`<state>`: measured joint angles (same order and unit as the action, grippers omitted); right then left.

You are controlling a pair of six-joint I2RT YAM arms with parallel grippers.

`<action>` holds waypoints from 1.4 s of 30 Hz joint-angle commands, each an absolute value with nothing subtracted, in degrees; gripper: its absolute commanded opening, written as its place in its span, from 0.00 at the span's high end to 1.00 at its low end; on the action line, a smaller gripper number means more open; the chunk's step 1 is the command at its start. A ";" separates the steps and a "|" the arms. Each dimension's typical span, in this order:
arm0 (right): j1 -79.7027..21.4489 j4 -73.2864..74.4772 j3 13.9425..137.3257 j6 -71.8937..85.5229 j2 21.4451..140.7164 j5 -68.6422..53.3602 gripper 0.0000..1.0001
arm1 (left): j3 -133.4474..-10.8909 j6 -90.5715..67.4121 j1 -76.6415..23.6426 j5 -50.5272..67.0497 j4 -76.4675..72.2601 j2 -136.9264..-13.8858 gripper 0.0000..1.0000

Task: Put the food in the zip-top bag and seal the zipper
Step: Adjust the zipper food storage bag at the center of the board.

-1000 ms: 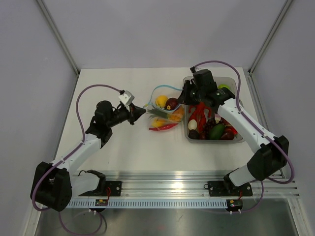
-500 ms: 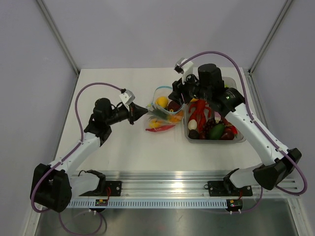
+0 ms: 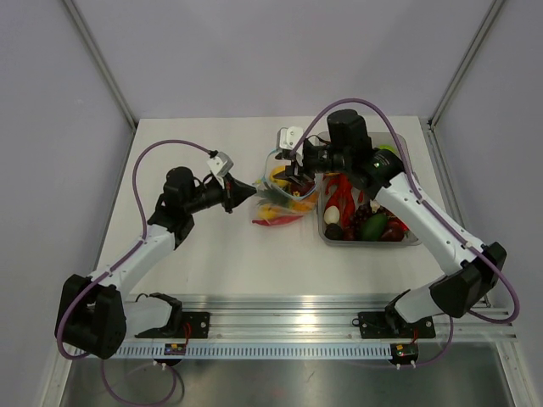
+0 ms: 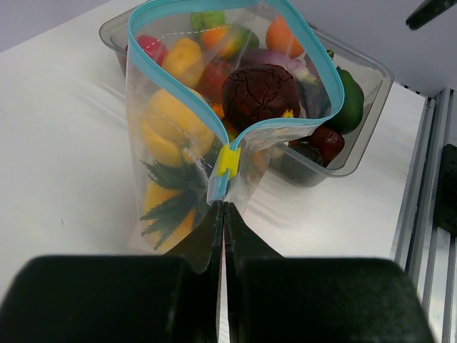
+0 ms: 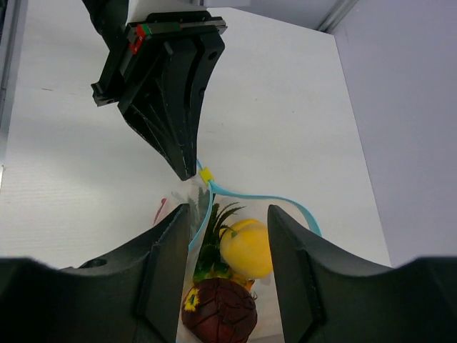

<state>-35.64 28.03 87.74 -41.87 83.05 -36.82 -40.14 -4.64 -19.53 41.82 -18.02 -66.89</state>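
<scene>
White flat table (image 3: 221,263), carrying all items. Rigid clear rectangular tub (image 3: 373,242), at the table's right, holding loose glossy toy food (image 3: 365,220) in red, green and dark tones; unmoved since a second ago. Right arm: a second ago it was bent over the tub's far-left corner; it has since swung left, and the right gripper (image 3: 293,180) now hangs directly above the bag's mouth. Its jaws stand apart with nothing between them, seen clearly from the right wrist (image 5: 228,214). Left arm: posture nearly unchanged. The left gripper (image 4: 223,204) is still clamped tight on the near corner of the floppy clear plastic zip-top bag (image 4: 164,179), fingers meeting on the plastic just below the slider. The bag is held upright just left of the tub with its mouth gaping; it stands slightly more drawn up than in the earlier frame. Light-blue zipper strip (image 4: 285,125), unsealed, looping round the open mouth. Small yellow slider tab (image 4: 228,161), sitting at the near end of the strip, just beyond the left fingertips. Contents of the bag: a dark purple cracked-skin toy fruit (image 4: 260,93) uppermost, a yellow rounded fruit (image 5: 246,249) beside it, green spiky leaves, and orange and yellow pieces lower down.
</scene>
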 commanded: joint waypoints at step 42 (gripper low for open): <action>-39.20 41.23 107.23 -49.57 105.56 -42.98 0.60 | -44.82 -1.41 -17.32 43.24 -16.53 -67.76 1.00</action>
